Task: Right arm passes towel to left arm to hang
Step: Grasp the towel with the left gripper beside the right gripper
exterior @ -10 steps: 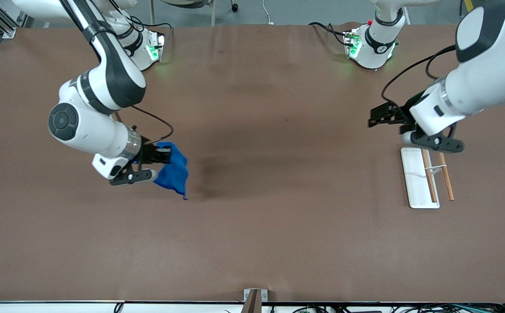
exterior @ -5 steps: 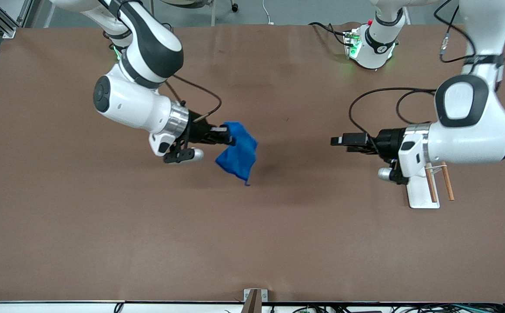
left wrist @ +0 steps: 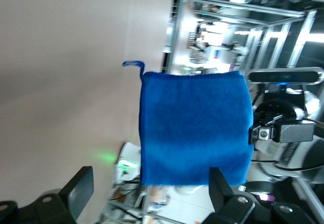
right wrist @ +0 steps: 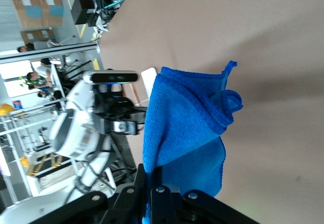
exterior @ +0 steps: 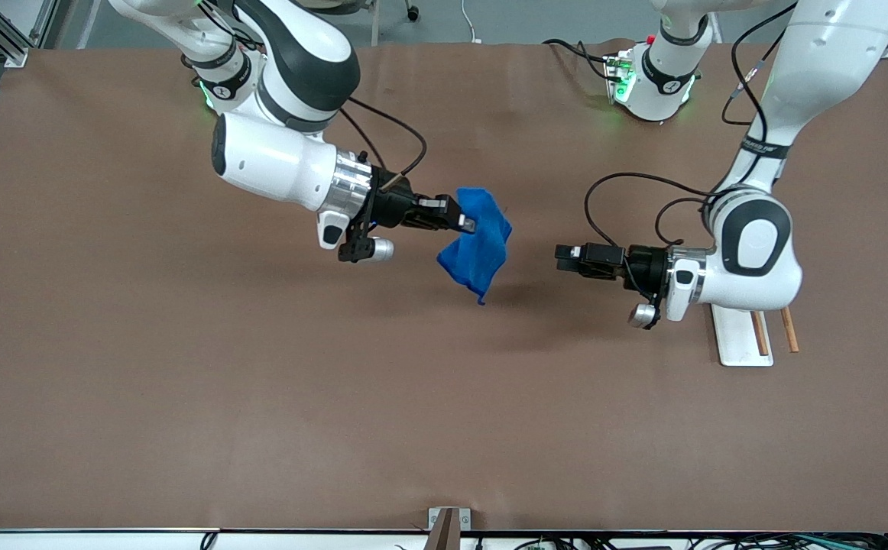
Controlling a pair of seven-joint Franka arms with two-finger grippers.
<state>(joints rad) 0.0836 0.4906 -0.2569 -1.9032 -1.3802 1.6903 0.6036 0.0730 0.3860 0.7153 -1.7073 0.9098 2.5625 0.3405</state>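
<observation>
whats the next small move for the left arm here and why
Probably ease the left pincer forward onto the towel's hanging edge, then close. The right pincer is shut on the towel, holding it up over the middle of the table; the left pincer faces it with fingers open, a gap apart.

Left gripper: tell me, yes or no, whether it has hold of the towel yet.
No: the left gripper hangs open over the table, apart from the blue towel, which only the right gripper clamps.
</observation>
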